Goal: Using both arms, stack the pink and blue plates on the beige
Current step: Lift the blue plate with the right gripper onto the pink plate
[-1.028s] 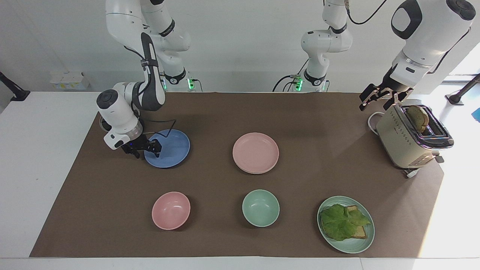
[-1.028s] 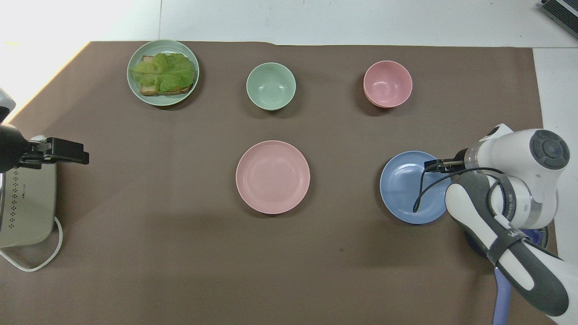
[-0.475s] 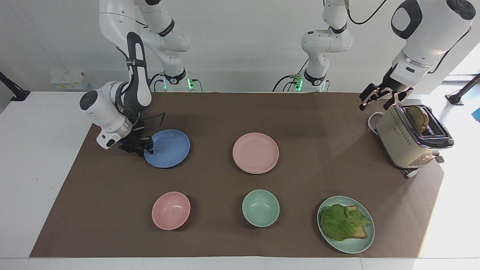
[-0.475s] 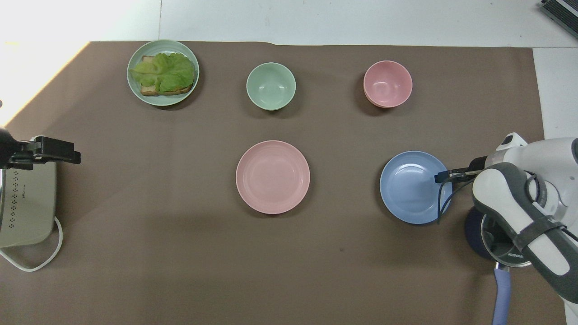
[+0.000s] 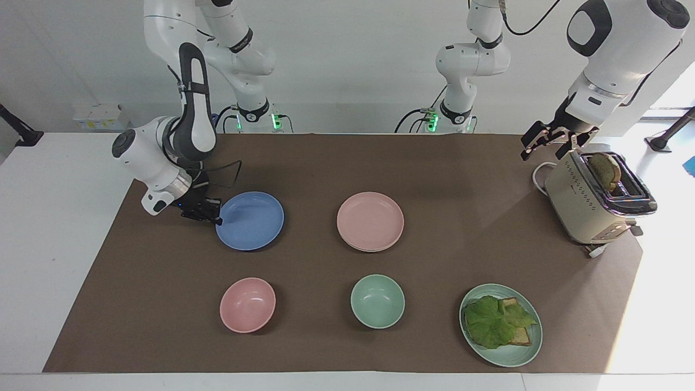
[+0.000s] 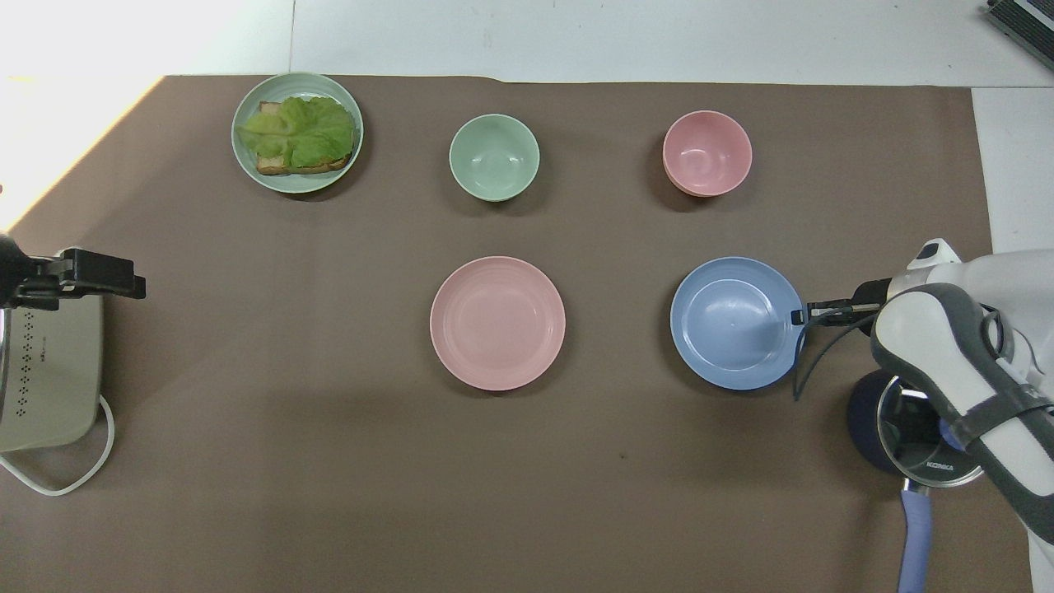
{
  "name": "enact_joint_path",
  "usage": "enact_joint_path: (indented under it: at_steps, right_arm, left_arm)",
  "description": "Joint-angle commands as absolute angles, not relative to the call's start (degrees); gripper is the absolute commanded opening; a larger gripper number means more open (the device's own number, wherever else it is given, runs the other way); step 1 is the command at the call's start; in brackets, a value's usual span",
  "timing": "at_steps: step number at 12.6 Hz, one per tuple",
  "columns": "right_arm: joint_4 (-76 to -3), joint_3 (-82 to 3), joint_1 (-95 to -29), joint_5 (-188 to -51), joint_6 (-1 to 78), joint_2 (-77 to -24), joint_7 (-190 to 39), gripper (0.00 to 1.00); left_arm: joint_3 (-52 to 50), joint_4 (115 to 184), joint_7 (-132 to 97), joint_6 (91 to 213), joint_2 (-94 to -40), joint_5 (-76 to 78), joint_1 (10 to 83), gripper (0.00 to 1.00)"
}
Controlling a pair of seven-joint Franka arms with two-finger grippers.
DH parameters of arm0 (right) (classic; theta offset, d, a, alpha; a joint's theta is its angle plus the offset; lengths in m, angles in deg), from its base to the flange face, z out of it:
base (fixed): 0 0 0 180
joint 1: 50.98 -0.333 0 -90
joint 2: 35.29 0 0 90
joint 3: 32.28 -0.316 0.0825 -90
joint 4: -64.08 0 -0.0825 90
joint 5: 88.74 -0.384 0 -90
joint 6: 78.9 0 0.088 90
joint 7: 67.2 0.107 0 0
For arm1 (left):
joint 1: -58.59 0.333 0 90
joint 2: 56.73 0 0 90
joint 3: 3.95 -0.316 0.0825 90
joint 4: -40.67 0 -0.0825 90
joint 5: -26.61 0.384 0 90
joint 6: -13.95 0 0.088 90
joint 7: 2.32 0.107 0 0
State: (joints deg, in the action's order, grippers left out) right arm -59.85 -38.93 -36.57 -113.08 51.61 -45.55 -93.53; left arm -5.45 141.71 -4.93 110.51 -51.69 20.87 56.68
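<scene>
I see my right hand (image 5: pixel 215 219) closed on the rim of the blue plate (image 5: pixel 251 220), at the edge toward the right arm's end of the worktop (image 5: pixel 304 168). The plate is round, shallow, matte, and looks slightly tipped. Beside it, mid-worktop, the pink plate (image 5: pixel 370 220) sits on another of like size; only a pale rim shows underneath. My left hand (image 5: pixel 548 142) waits open over the toaster (image 5: pixel 592 201).

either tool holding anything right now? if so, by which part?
Right tool is shut on the blue plate, pinching its rim at the edge toward the right arm's end of the table. Left tool is open over the toaster, holding nothing.
</scene>
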Motion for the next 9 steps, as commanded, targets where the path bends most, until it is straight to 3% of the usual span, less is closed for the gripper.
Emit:
enact_joint_path:
  at_steps: [1,6,9]
  right_arm:
    - [-55.47,-39.58,-39.36,-115.29,47.23,-42.86,-91.48,0.00]
    - [-50.72,-39.66,-50.25,-114.59,48.62,-41.17,-73.83,0.00]
    - [-50.53,-39.58,-58.60,-113.97,55.82,-41.61,-65.47,0.00]
  left_arm:
    - [-5.35,141.13,-4.78,109.49,-51.46,21.69,56.92,1.00]
    - [-5.27,141.04,-4.69,109.93,-51.46,21.69,56.83,1.00]
    - [-4.92,140.86,-4.61,108.00,-51.46,24.83,56.31,1.00]
